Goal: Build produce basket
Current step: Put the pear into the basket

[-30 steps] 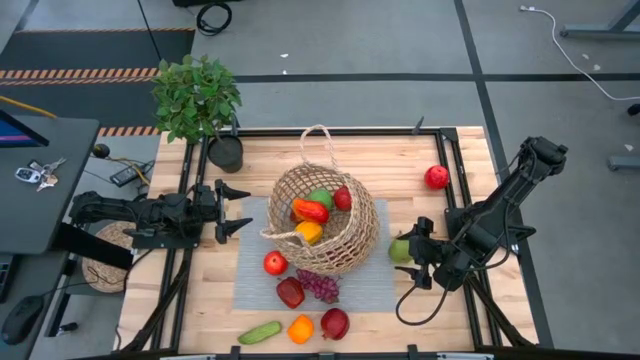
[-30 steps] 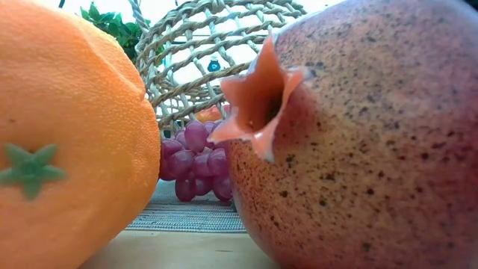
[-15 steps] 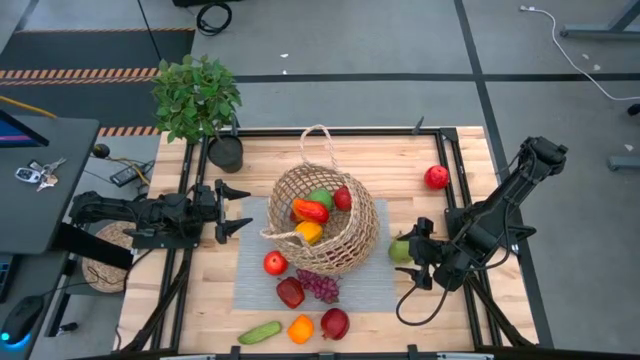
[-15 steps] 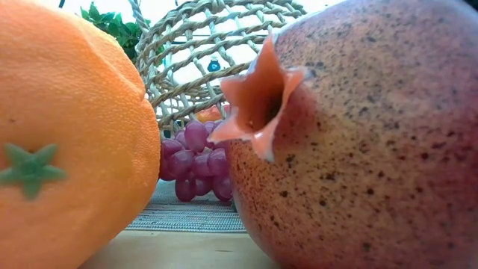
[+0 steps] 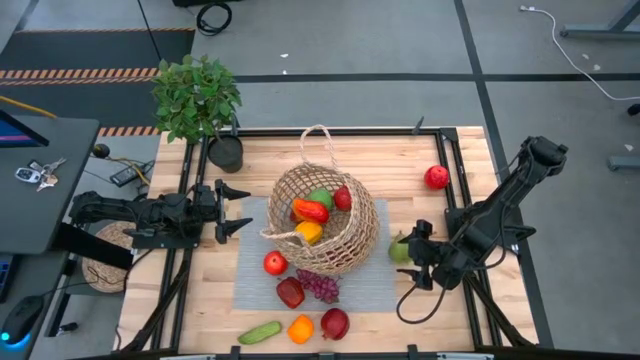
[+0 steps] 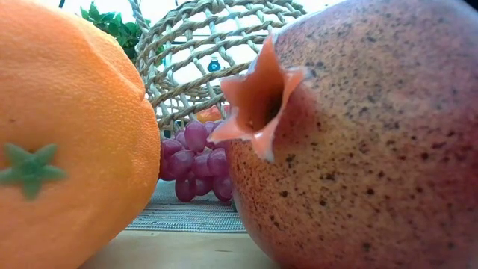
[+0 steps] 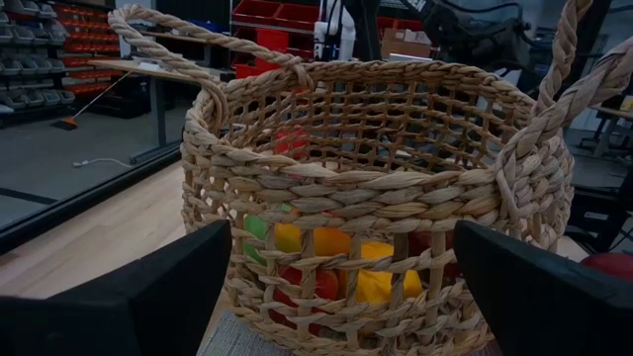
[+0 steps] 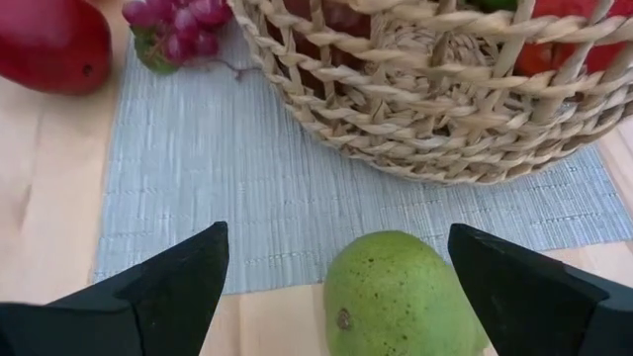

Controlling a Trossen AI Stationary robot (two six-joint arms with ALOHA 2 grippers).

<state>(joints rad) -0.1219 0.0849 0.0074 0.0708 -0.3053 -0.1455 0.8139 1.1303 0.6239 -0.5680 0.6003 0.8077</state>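
The tan wicker basket [image 5: 322,222] stands on a grey mat [image 5: 250,285] at mid-table and holds a red pepper, a yellow fruit, a green fruit and a red one. My left gripper [image 5: 245,210] is open and level, left of the basket [image 7: 376,198], touching nothing. My right gripper [image 5: 410,252] is open at a green pear [image 5: 398,247], which lies on the wood at the mat's right edge. In the right wrist view the pear [image 8: 396,297] sits between the two fingers, apart from both. Grapes [image 5: 318,286], an orange [image 5: 300,328] and a pomegranate [image 5: 334,323] lie near the front.
A red apple [image 5: 436,177] lies at the far right. A red apple [image 5: 275,263], a dark red fruit [image 5: 290,292] and a cucumber [image 5: 260,332] lie front left. A potted plant [image 5: 197,100] stands at the far left corner. The orange [image 6: 67,149] and pomegranate [image 6: 358,149] fill the low view.
My right gripper has hardly moved in the high view. Its fingers stay open.
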